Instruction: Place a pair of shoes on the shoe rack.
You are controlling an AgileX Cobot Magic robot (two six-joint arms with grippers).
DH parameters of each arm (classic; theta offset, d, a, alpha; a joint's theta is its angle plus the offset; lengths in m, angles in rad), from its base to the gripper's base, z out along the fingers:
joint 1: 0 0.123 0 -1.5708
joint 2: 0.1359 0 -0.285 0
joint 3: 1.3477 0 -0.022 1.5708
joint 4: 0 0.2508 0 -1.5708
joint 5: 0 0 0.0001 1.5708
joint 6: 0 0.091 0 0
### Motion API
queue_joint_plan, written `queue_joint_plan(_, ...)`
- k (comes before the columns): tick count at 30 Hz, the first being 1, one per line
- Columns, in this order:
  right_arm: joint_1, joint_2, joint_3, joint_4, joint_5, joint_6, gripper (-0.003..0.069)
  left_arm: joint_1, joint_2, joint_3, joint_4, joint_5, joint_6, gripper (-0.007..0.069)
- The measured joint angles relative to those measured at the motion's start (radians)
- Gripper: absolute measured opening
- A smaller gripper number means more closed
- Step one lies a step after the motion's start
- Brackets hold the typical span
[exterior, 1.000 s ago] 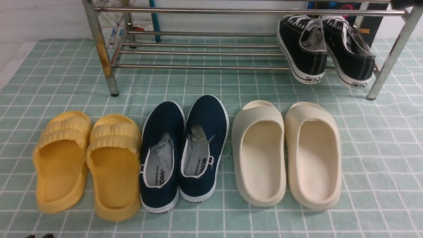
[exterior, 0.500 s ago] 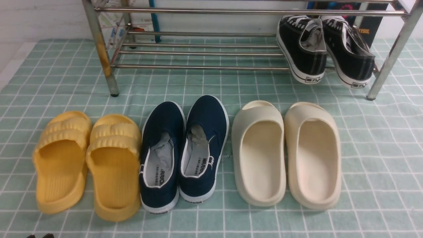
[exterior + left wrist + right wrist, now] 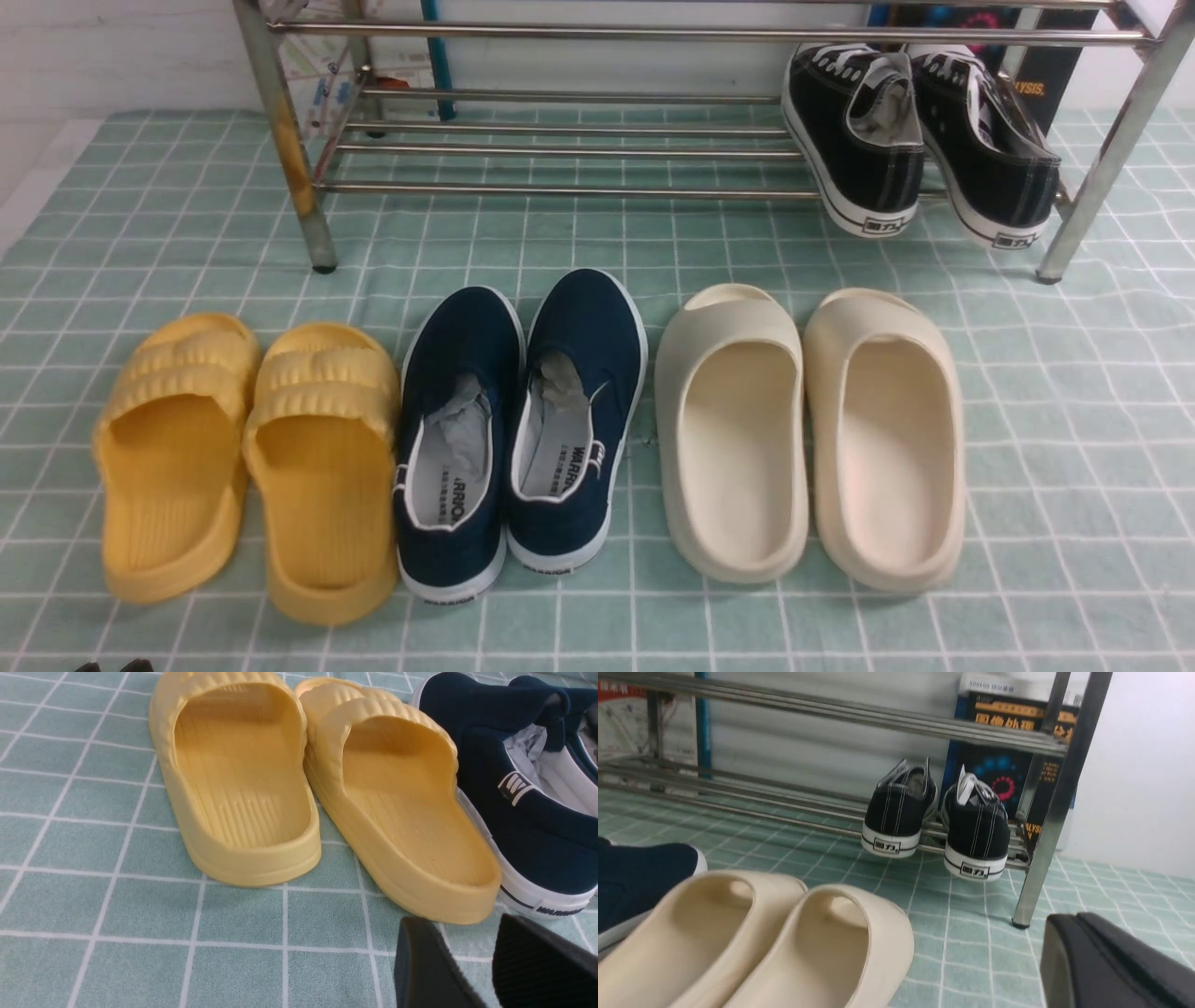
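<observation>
Two black canvas sneakers [image 3: 854,140] [image 3: 985,149] sit side by side at the right end of the steel shoe rack [image 3: 560,191], on its lower shelf, toes to the back and heels hanging over the front bar. The right wrist view shows them too [image 3: 896,807] [image 3: 978,821] under the rack's upper bar [image 3: 831,711]. My right gripper [image 3: 1076,919] is shut and empty, low over the cloth, in front of the rack's right leg. My left gripper [image 3: 460,933] is open and empty, just behind the heels of the yellow slippers; only its tips [image 3: 114,665] show in the front view.
On the green checked cloth [image 3: 1074,420] in front of the rack stand yellow slippers [image 3: 247,457], navy slip-on shoes [image 3: 518,429] and cream slippers [image 3: 808,434]. A dark printed box [image 3: 1004,770] stands behind the rack's right end, against a white wall.
A dark shape at the top right corner of the front view a second ago has gone out of sight. The shoes and the rack have not moved.
</observation>
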State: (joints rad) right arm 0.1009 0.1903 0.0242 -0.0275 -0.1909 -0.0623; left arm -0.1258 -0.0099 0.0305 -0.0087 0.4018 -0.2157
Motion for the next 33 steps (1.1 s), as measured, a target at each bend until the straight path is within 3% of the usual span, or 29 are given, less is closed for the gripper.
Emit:
queue_joint_plan(14,-0.032,-0.102,0.001,0.0,0.237,0.0,0.0004,0.0,0.0,0.0,0.0,0.0,0.0,0.0239)
queue_joint_plan(24,-0.094,-0.2,0.001,0.019,0.286,0.0,0.0011,0.0,-0.001,0.0,-0.002,0.0,0.0,0.0239)
queue_joint_plan(30,-0.1,-0.2,-0.001,0.022,0.545,0.0,0.0015,0.0,-0.001,0.0,-0.002,0.0,0.0,0.0239)
queue_joint_plan(33,-0.1,-0.2,-0.005,0.028,0.566,-0.001,0.0015,0.0,-0.001,0.0,-0.002,0.0,0.0,0.0239)
